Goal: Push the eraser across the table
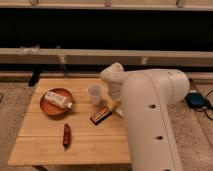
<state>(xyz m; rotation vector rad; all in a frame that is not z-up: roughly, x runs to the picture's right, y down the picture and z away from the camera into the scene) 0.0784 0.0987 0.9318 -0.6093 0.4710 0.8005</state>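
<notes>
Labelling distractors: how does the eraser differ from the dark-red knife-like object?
The eraser is dark with a pale stripe; the knife-like object is dark red. The eraser is blockier, the knife-like object slimmer. The eraser lies diagonally beside the end effector, mid-table; the knife-like object points front-to-back nearer the front edge, away from it. Both lie flat on the table.

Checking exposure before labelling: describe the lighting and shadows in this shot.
Camera view: warm, dim light tints the table yellow; the white arm is the brightest area, with no harsh glare; the wall behind is nearly black; shadows are soft, with a faint one beside the eraser; the gripper, at the eraser's right end, is mostly hidden by the arm.
</notes>
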